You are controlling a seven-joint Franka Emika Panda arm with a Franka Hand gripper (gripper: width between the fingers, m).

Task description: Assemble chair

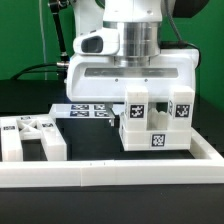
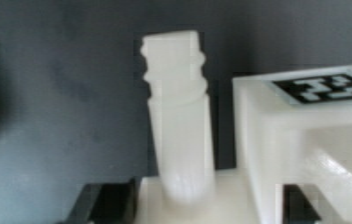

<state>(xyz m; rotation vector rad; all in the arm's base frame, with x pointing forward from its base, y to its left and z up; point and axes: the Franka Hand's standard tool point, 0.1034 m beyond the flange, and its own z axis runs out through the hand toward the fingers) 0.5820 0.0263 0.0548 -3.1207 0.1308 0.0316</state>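
Observation:
The partly built white chair (image 1: pixel 155 130) stands right of centre in the exterior view, a chunky block with tags and two tagged posts (image 1: pixel 134 105) rising from it. My gripper (image 1: pixel 156 100) hangs straight over it, its fingers mostly hidden behind the posts. In the wrist view my gripper (image 2: pixel 217 206) has its black fingers (image 2: pixel 112 203) pressed against both sides of a white chair piece, from which a notched post (image 2: pixel 178 110) stands out. A tagged chair block (image 2: pixel 319 110) sits right beside the post.
Loose white chair parts (image 1: pixel 30 137) lie at the exterior view's left. The marker board (image 1: pixel 92 111) lies behind them. A long plain white rail (image 1: pixel 110 172) runs along the front, with an arm running back along the table at the exterior view's right (image 1: pixel 205 148).

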